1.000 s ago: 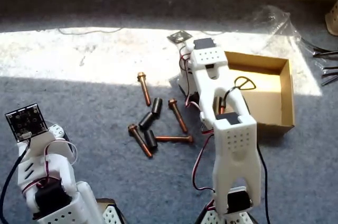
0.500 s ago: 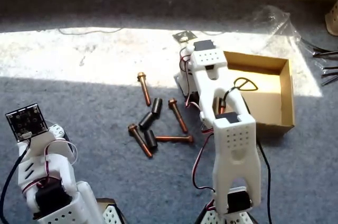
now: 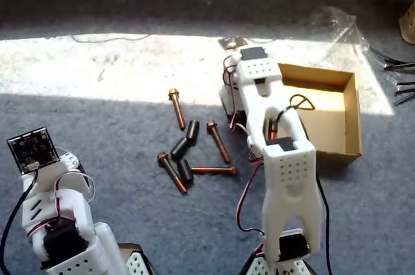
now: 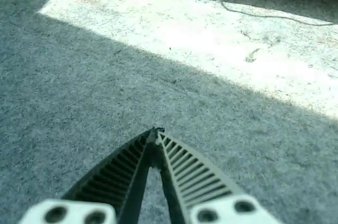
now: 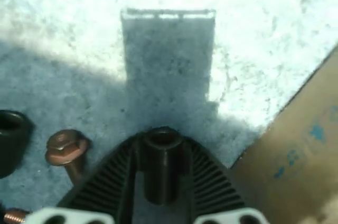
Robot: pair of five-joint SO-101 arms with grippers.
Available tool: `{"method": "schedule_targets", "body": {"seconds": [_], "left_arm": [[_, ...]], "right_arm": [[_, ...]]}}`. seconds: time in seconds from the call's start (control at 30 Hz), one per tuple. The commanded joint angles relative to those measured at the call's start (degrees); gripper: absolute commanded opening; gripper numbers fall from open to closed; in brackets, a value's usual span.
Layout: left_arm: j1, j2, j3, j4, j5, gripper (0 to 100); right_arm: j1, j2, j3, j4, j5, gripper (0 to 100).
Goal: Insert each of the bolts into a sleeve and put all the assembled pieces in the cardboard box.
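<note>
**Right claw grips a sleeve beside the box; left claw closed on nothing**

In the right wrist view we see the right claw (image 5: 161,138) clamped on a black sleeve (image 5: 161,174). The sleeve lies lengthwise between the ribbed fingers, its open end toward the tips. Just beside the claw a bolt (image 5: 67,150) shows its copper hex head, and a second sleeve (image 5: 10,140) sits at the picture's edge. On the claw's other side we find the brown cardboard of the box (image 5: 301,145), near but not touching. The claw's shadow falls on sunlit carpet (image 5: 264,34).

The left wrist view gives us the left claw (image 4: 156,132), tips meeting with nothing between them, over grey carpet that is half in shade.

The high view adds the layout. The right arm (image 3: 285,158) stretches out along the box's left wall. Left of it, four bolts (image 3: 176,107) and three sleeves (image 3: 192,130) lie loose on the carpet, apart from the box. The left arm (image 3: 52,210) sits folded in the near left corner, well apart from the parts.
</note>
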Motion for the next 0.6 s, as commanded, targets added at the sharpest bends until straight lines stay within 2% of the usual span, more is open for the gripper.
{"method": "schedule_targets", "body": {"seconds": [0.0,0.27,0.5,0.57], "left_arm": [[1.1,-0.6,-0.7,-0.4,0.0,1],[1.7,-0.6,-0.8,-0.4,0.0,1],[9.5,-0.6,-0.7,-0.4,-0.4,1],[10.8,-0.6,-0.7,-0.4,-2.7,1]], "right_arm": [[0.2,-10.2,-4.6,4.4,-0.4,0.3],[0.0,-25.3,-4.8,11.3,-0.3,0.3],[0.0,-40.4,-4.7,14.1,-0.2,0.3],[0.0,-44.9,-3.4,14.2,-0.4,0.3]]}}
